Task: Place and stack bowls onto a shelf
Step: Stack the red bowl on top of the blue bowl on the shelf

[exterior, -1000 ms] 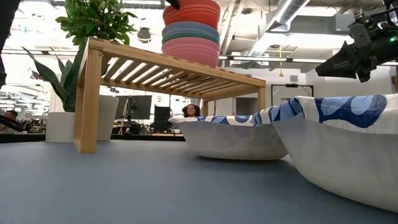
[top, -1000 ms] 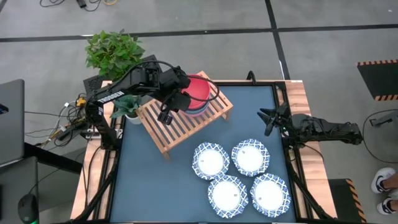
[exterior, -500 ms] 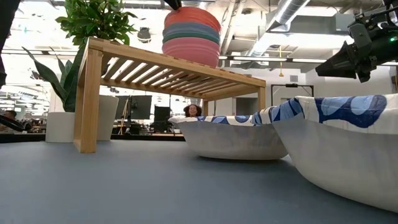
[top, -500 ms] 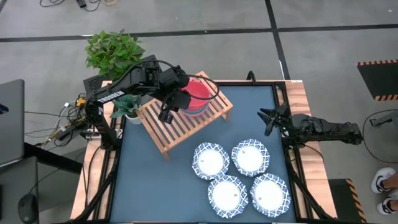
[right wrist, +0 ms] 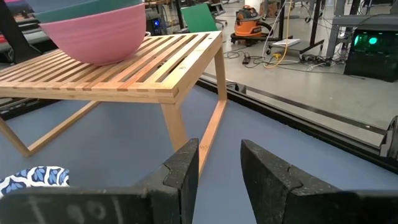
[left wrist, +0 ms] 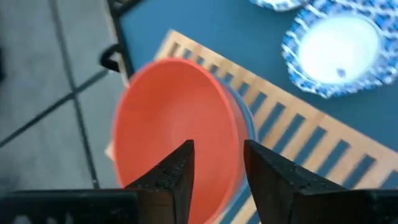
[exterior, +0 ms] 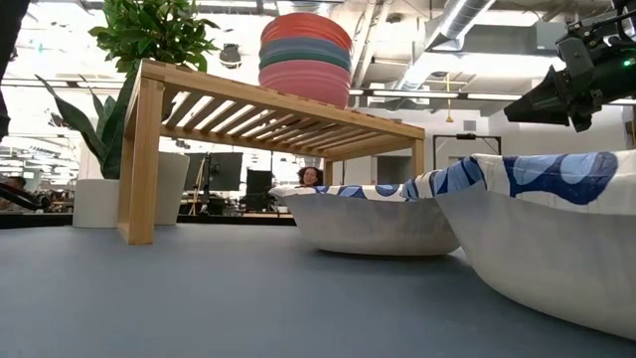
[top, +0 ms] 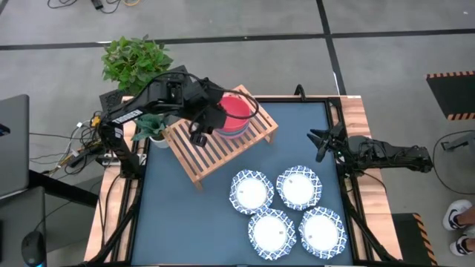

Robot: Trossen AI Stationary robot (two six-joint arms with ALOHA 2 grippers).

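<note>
A stack of plain bowls [top: 236, 111] sits on the far right part of the wooden slat shelf [top: 215, 148], pink at the bottom [exterior: 303, 82] and red on top [exterior: 306, 27]. My left gripper [top: 214, 116] hovers beside the stack's left side. It is open, and the red bowl [left wrist: 174, 124] lies beyond its fingertips [left wrist: 217, 155] without touching them. Several white dishes with blue rims [top: 286, 209] rest on the tabletop near the shelf. My right gripper [top: 320, 143] waits open at the table's right edge, also visible in the low view [exterior: 545, 99].
A leafy potted plant [top: 137, 61] stands beyond the table's far left corner, and a small pot [top: 152, 132] stands beside the shelf's left end. The shelf's left half [top: 197, 156] is bare slats. Bare blue tabletop [top: 171, 222] lies near and left of the dishes.
My left gripper has risen out of the top of the low view and drawn slightly toward the table's left, away from the stack. The red bowl, tilted and a little higher before, has settled level on top of the stack.
</note>
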